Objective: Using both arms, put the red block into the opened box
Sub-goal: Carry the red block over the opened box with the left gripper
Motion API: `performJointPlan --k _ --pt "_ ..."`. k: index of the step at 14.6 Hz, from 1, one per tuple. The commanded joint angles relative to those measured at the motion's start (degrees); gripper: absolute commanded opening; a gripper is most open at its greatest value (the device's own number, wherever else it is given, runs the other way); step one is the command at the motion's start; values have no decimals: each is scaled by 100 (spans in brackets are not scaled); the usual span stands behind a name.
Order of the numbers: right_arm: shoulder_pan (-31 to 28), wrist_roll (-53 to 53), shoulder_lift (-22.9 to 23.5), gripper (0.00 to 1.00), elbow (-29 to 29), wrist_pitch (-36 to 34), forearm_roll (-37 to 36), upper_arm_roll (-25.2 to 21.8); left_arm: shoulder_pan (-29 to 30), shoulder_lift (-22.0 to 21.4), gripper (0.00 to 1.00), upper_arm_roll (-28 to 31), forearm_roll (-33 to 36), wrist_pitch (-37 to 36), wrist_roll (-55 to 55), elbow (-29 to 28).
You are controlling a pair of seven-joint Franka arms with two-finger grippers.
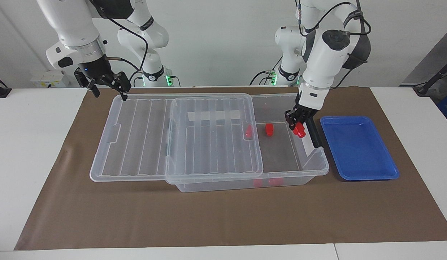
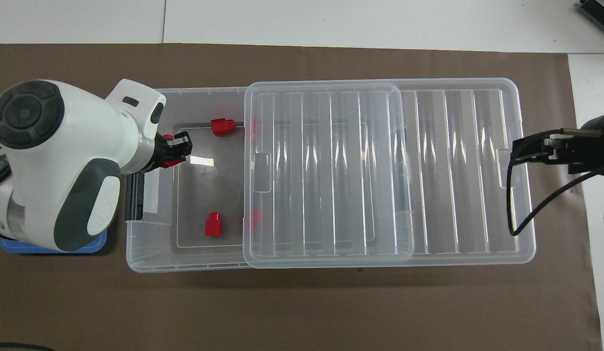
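Red block [image 1: 300, 130]: clamped between the fingertips of the left gripper [image 1: 298, 125], raised in the air over the uncovered end of the box, just inside the end wall that carries the black handle [image 1: 312, 128].
Left gripper: closed tight on the red block; its arm reaches in over the handle end of the box and, in the overhead view, hides most of the blue tray.
Right gripper [image 1: 107, 86]: fingers spread apart, holding nothing, hovering over the edge of the lid at the right arm's end of the table; this arm waits.
Box [image 1: 319, 164]: large clear plastic bin on the brown mat, with a white label strip on its end wall.
Lid [image 1: 137, 139]: ribbed and clear, slid toward the right arm's end so that it overhangs the box there and leaves the part toward the left arm's end uncovered.
Other red blocks: one [image 2: 222, 126] lies on the box floor farther from the robots and one [image 2: 213, 224] nearer to them, both close to the lid's edge.
Blue tray [image 1: 359, 148]: shallow, just beside the handle end of the box, toward the left arm's end of the table.
Brown mat [image 1: 223, 216]: spread under the box and tray on the white table [image 1: 28, 151].
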Motion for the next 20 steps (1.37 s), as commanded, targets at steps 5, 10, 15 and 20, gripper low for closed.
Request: performJointPlan --k 5,10,15,20 --pt "-35 11 -122 100 -138 -16 25 34 -76 -243 0 108 -57 1394 -55 -1277" --pt "0 20 -148 100 -146 -51 25 34 -111 -94 0 108 -31 1880 -20 -1517" --pt "-53 20 -166 100 -243 -25 25 34 -444 476 0 134 39 2197 -81 -1447" --pt "-53 12 -183 100 -260 98 25 34 -480 750 0 125 1041 2206 -548 -1350"
